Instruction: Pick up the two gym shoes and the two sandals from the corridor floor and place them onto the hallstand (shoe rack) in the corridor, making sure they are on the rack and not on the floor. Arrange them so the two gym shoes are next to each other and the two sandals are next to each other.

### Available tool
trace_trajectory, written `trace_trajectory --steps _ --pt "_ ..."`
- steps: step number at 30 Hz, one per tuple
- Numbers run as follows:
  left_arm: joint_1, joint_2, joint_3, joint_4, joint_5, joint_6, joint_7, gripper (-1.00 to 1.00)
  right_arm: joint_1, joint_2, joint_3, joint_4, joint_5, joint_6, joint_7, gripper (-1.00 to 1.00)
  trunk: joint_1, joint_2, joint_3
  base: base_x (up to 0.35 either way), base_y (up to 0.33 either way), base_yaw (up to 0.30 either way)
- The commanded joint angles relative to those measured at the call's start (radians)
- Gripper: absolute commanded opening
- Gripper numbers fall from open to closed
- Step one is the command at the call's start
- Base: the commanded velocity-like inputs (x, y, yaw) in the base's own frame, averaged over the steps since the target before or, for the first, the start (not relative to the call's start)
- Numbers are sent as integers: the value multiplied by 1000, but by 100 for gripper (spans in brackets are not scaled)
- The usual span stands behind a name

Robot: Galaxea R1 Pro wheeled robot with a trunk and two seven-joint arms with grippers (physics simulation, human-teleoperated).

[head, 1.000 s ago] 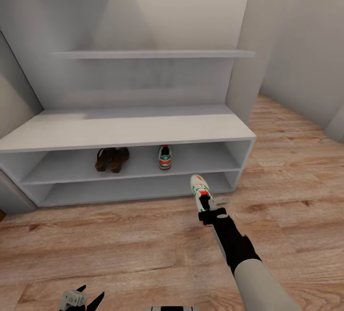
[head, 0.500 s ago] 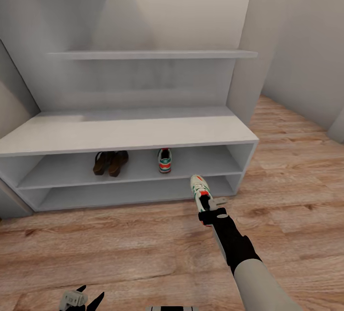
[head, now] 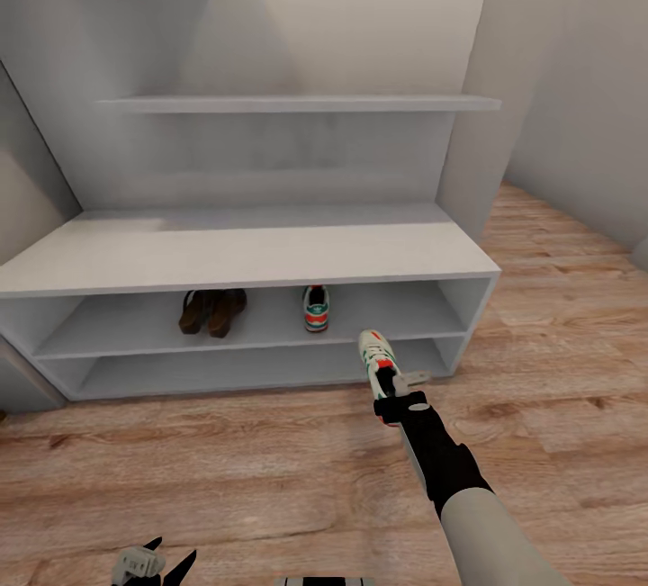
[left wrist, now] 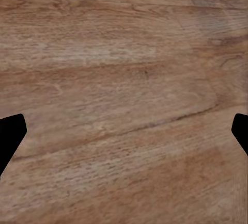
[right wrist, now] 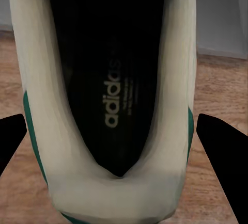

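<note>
One white gym shoe [head: 373,350] with green stripes and a red-orange tongue hangs above the corridor floor [head: 225,478] in front of the hallstand [head: 243,248]. My right gripper [head: 389,385] is shut on its heel end. The right wrist view looks down into that gym shoe [right wrist: 111,95], with the black fingertips [right wrist: 10,141] on either side of it. The other gym shoe [head: 315,308] stands on the hallstand's upper inner shelf. The two sandals [head: 211,311] sit side by side to its left on the same shelf. My left gripper [head: 153,563] is low at the left and open over bare floor [left wrist: 124,90].
The hallstand's back panel carries a long floating shelf [head: 297,103]. Its flat top and lowest shelf [head: 252,368] hold nothing. A grey wall [head: 576,100] closes the right side, with plank floor running past the hallstand's right end.
The whole view has shifted a little, so the hallstand sits slightly further right in the picture. Both arms and the held gym shoe keep their places in the picture.
</note>
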Motion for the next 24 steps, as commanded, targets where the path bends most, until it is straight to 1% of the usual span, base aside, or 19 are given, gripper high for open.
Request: trace_trajectory --steps 1,6,8,17,24 --pt "-1 0 3 1 5 1 -8 100 0 1 -3 -1 4 4 0 -100 0 0 -1 146 0 1" --pt "-1 0 4 1 5 1 -8 100 0 1 -3 -1 4 4 0 -100 0 0 -1 276 0 0" --pt "-1 0 4 1 5 1 -8 100 0 1 -3 -1 4 4 0 -100 0 0 -1 150 0 0" --pt "-1 0 4 1 5 1 -8 100 0 1 -3 -1 4 4 0 -100 0 0 -1 49 0 0" --pt "-1 0 4 1 5 1 -8 100 0 1 -3 -1 4 4 0 -100 0 0 -1 271 76 0"
